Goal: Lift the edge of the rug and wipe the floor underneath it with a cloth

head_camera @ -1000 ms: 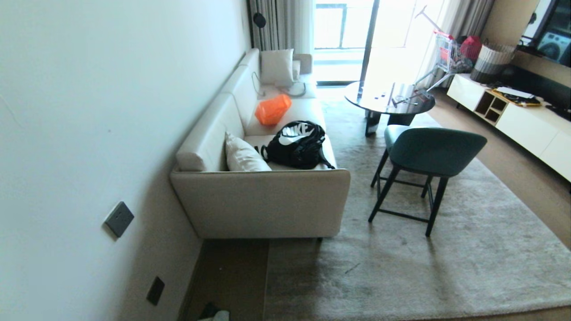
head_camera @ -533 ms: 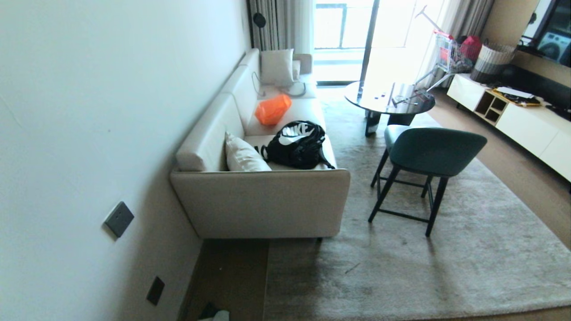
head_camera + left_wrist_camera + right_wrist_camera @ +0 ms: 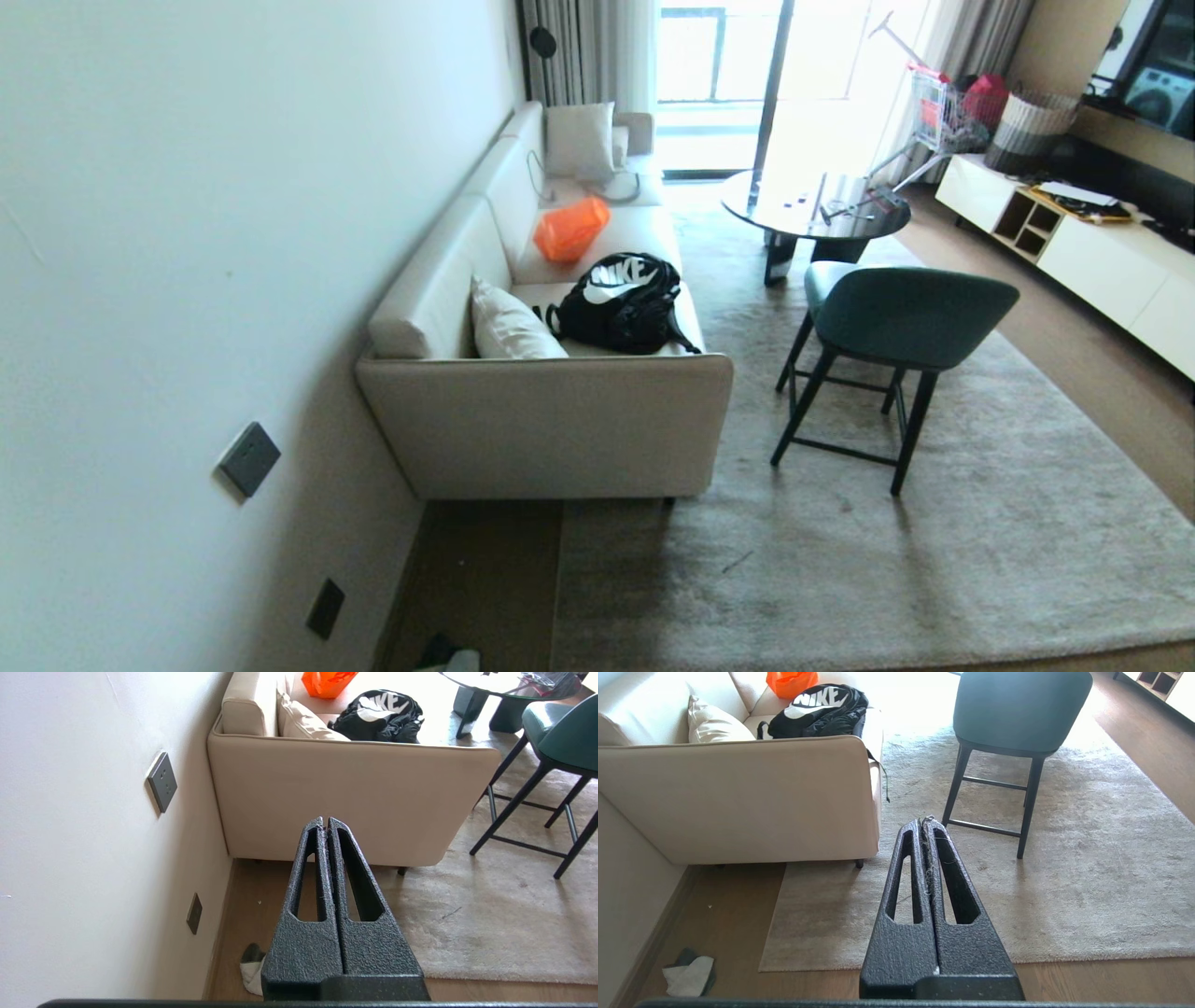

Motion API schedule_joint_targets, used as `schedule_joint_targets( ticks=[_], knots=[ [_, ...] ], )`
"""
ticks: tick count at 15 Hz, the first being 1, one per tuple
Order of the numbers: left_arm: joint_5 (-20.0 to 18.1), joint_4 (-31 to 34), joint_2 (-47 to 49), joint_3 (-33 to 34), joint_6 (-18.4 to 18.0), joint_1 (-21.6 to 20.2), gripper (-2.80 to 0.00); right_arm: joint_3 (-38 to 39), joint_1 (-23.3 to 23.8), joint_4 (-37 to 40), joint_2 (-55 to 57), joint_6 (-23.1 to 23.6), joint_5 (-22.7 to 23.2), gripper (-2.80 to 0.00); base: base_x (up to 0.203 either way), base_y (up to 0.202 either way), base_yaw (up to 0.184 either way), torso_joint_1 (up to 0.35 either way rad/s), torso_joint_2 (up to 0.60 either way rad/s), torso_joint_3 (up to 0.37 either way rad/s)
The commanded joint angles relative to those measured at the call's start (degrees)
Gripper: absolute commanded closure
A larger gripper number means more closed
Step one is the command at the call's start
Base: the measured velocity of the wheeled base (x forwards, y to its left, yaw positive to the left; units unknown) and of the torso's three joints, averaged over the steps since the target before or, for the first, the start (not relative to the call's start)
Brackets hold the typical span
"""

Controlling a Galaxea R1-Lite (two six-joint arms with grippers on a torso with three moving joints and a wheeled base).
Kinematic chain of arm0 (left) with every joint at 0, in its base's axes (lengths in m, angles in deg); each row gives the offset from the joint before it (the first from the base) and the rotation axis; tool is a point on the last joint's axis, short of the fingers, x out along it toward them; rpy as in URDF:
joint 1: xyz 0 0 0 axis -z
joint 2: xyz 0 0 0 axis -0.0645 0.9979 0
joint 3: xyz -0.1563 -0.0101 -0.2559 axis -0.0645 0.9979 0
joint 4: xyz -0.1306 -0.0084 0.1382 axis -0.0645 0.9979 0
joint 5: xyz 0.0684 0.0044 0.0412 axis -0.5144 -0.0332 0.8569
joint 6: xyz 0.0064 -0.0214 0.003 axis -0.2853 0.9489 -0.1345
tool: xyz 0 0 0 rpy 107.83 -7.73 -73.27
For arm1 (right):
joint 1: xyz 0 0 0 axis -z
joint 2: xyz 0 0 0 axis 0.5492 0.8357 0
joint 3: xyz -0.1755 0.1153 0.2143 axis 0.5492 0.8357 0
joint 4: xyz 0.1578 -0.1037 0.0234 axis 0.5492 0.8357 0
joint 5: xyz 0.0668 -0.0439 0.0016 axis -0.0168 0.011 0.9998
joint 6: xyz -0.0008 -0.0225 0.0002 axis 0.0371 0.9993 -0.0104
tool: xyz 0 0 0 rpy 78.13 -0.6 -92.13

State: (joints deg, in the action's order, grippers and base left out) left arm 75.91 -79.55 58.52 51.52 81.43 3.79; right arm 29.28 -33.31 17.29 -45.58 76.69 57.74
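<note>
The pale plush rug (image 3: pixel 840 560) lies flat, and the rug edge (image 3: pixel 771 933) and its square corner sit near the sofa's end. Brown plank floor (image 3: pixel 724 914) shows between the rug and the wall. The cloth (image 3: pixel 689 977), white with a dark part, lies crumpled on that floor by the skirting, apart from the rug; it also shows as the cloth (image 3: pixel 250 963) and the cloth (image 3: pixel 457 661). My left gripper (image 3: pixel 325 820) is shut and empty, held above the floor strip. My right gripper (image 3: pixel 927 821) is shut over the rug, with only stray fibres between its fingers. Neither arm shows in the head view.
A beige sofa (image 3: pixel 551 429) with a black backpack (image 3: pixel 621 303) stands against the wall, its end partly on the rug. A green chair (image 3: pixel 887 322) and a round dark table (image 3: pixel 812 210) stand on the rug. A white cabinet (image 3: pixel 1102 261) lines the right side. Wall sockets (image 3: pixel 248 457) face the floor strip.
</note>
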Motion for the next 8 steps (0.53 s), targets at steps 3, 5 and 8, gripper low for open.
schedule_joint_targets(
  ticks=[3,5,8],
  knots=[
    [0.0,-0.1,0.0,0.0,0.0,0.0,0.0,0.0,0.0,0.0,0.0,0.0,0.0,0.0,0.0,0.0,0.0,0.0,0.0,0.0],
    [0.0,0.0,0.0,-0.1,0.0,0.0,0.0,0.0,0.0,0.0,0.0,0.0,0.0,0.0,0.0,0.0,0.0,0.0,0.0,0.0],
    [0.0,0.0,0.0,0.0,0.0,0.0,0.0,0.0,0.0,0.1,0.0,-0.2,0.0,0.0,0.0,0.0,0.0,0.0,0.0,0.0]
  ],
)
